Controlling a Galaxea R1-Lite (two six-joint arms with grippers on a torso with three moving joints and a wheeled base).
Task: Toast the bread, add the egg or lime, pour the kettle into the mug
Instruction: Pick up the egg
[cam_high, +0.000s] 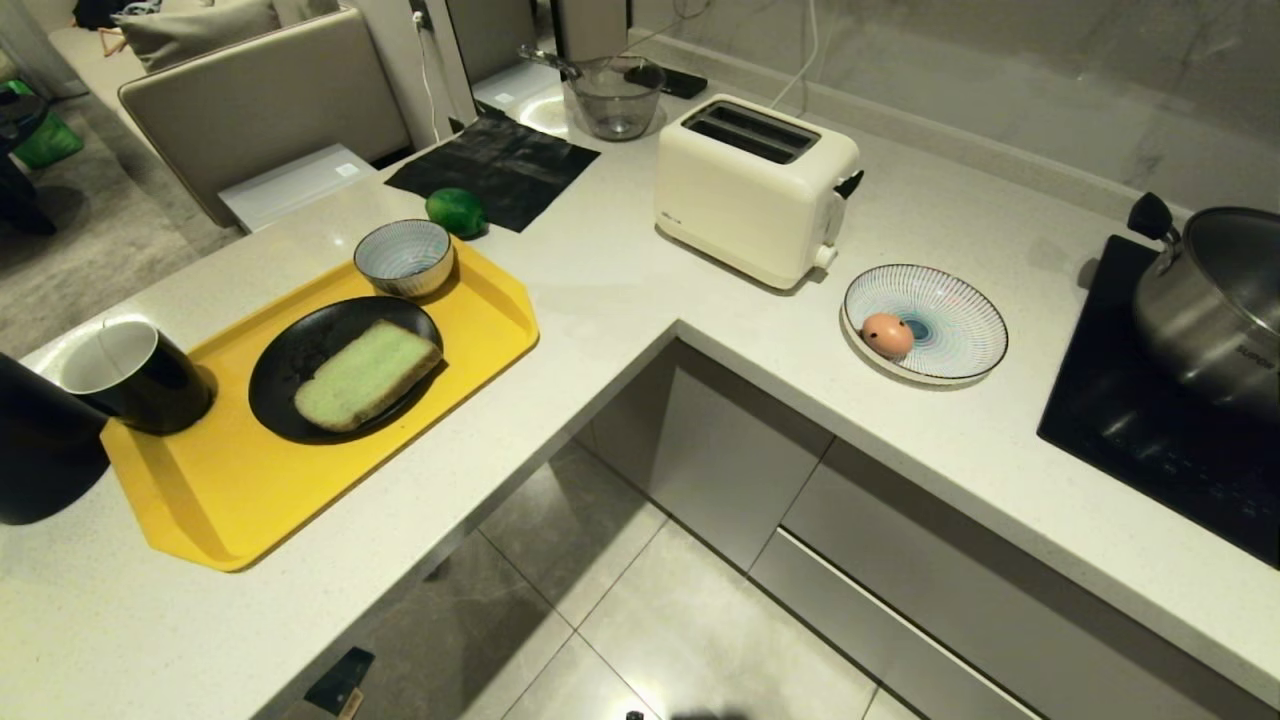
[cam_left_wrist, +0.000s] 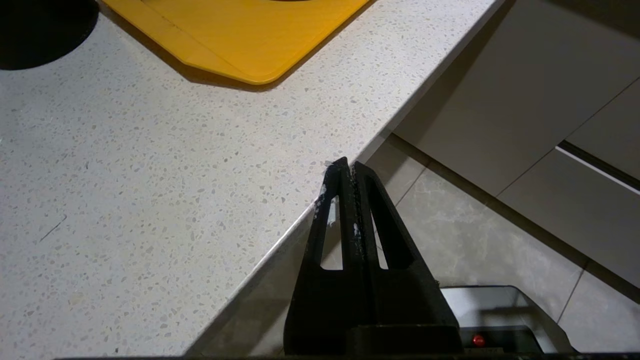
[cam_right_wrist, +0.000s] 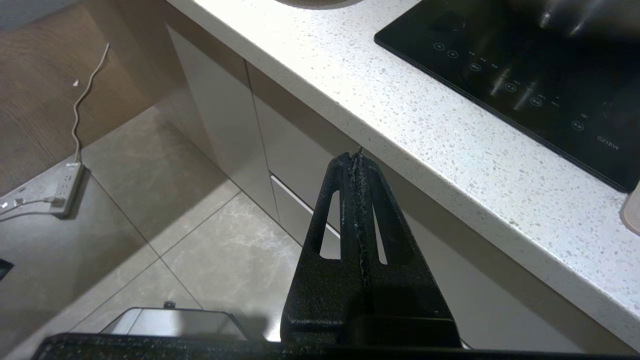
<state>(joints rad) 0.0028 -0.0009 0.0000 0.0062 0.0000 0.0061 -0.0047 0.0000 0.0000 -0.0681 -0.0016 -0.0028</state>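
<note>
The green-faced bread (cam_high: 368, 374) lies on a black plate (cam_high: 290, 350) on the yellow tray (cam_high: 230, 490). The black mug (cam_high: 135, 375) stands at the tray's left end, and the black kettle (cam_high: 40, 450) is cut off by the left edge. The lime (cam_high: 456, 211) rests behind a striped bowl (cam_high: 404, 257). The pinkish egg (cam_high: 887, 334) sits in a striped dish (cam_high: 950, 320) right of the cream toaster (cam_high: 752, 187). Neither arm shows in the head view. My left gripper (cam_left_wrist: 348, 165) hangs shut and empty over the counter edge near the tray corner (cam_left_wrist: 250, 50). My right gripper (cam_right_wrist: 357, 156) is shut and empty above and just past the counter edge by the hob (cam_right_wrist: 525, 65).
A steel pot (cam_high: 1215, 300) stands on the black induction hob (cam_high: 1160, 400) at the right. A glass jug (cam_high: 612, 95) and a black cloth (cam_high: 495, 165) lie at the back. The L-shaped counter (cam_high: 640, 290) wraps round a tiled floor (cam_high: 640, 620) with grey cabinets (cam_high: 720, 450) beneath.
</note>
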